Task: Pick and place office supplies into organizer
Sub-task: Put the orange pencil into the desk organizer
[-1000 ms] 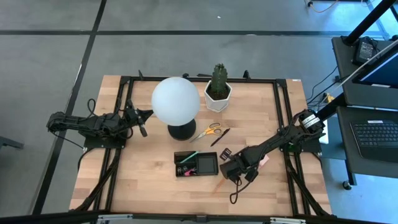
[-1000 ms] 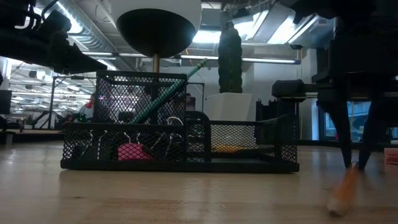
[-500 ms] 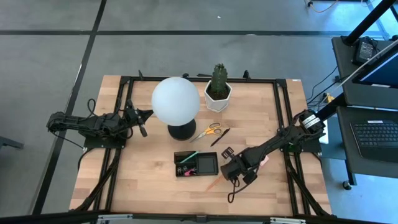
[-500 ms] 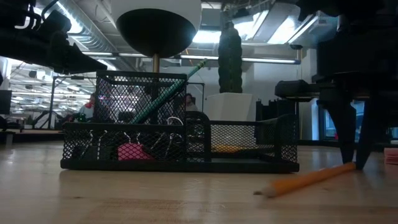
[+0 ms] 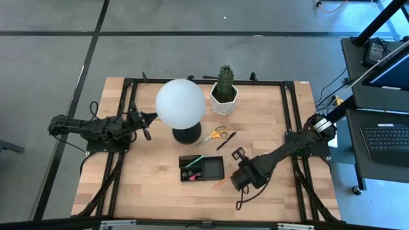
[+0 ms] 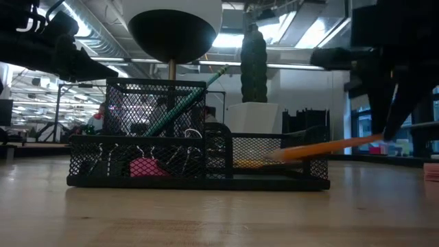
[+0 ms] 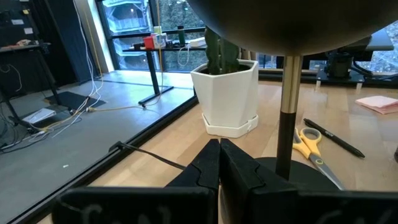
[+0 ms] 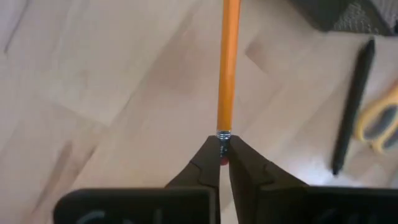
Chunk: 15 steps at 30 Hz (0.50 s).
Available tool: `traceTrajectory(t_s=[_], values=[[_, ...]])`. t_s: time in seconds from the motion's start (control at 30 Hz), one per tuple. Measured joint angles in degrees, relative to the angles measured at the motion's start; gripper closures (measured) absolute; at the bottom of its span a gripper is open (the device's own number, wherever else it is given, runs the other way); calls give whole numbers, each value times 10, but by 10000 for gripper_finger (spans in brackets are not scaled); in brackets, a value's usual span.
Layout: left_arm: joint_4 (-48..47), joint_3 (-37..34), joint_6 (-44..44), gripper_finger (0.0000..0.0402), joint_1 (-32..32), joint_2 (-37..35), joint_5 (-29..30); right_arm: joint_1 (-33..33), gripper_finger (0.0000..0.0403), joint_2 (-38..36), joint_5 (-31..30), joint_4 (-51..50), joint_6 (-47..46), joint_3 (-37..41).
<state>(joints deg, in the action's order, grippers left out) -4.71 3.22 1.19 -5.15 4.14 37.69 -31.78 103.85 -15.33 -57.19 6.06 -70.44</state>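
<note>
The right claw point(image 8: 222, 157) is pinched tight on the eraser end of an orange pencil point(image 8: 228, 62), which sticks straight out ahead of the fingers. From the low view the pencil point(image 6: 322, 147) hangs clear of the desk point(image 6: 206, 213), nearly level, its tip dipping a little toward the organizer point(image 6: 199, 161). From above, the claw point(image 5: 238, 180) sits just off the organizer's point(image 5: 201, 168) near right corner, and the pencil's point(image 5: 219, 183) free end reaches toward that corner without being over a compartment, as far as I can judge. So the thing that matters next is this: the tray lies off to one side of the pencil's long axis, ahead of the claw, and the pencil would have to travel toward it and lift over the mesh wall to go in.

Inside the tray a green pencil point(image 6: 185, 103) already leans in the tall cup, and something pink point(image 6: 143, 167) lies among clips in the low section. Farther beyond, the scissors point(image 5: 213, 135) and a black pen point(image 5: 225, 140) lie near the lamp point(image 5: 181, 105) base, much closer to the right arm than to the left.

The left claw point(image 7: 219, 163) waits well off on the far side of the lamp, fingers pressed together on nothing.

I can read no brand or writing anywhere.
</note>
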Motion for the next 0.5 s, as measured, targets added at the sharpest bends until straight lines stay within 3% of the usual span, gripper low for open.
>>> traceTrajectory(t_s=[0.23,0.5], values=[[0,0,-2,398,0,0,0,-21,384,-1,-34,-110,-58,-58],[0,0,-5,398,0,0,-1,-27,384,-2,-153,-234,-103,-129]])
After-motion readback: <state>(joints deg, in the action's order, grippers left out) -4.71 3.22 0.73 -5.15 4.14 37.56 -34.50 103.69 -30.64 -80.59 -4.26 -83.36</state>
